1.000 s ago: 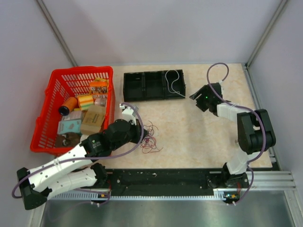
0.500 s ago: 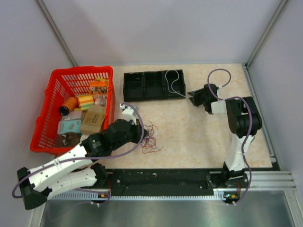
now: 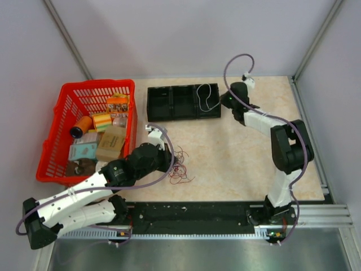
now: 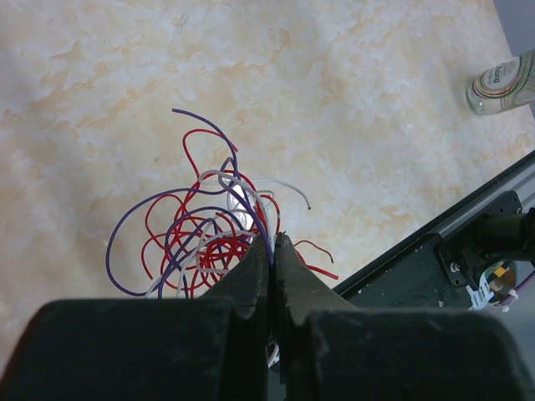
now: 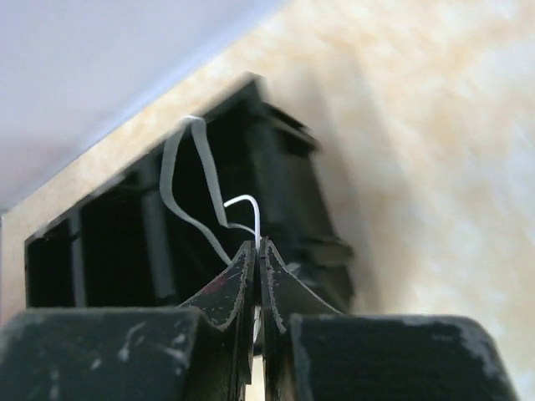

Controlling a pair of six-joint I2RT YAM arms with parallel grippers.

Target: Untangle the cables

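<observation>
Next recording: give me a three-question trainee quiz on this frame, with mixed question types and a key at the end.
1. True or false: the left claw is shut on the tangle of thin red, white and purple cables.
2. In the top view, which compartment of the black three-compartment plastic tray holds the thin white cable: A left, B middle, C right?
3. What does the right claw pinch?
Key: 1 true; 2 C; 3 the thin white cable.
</observation>
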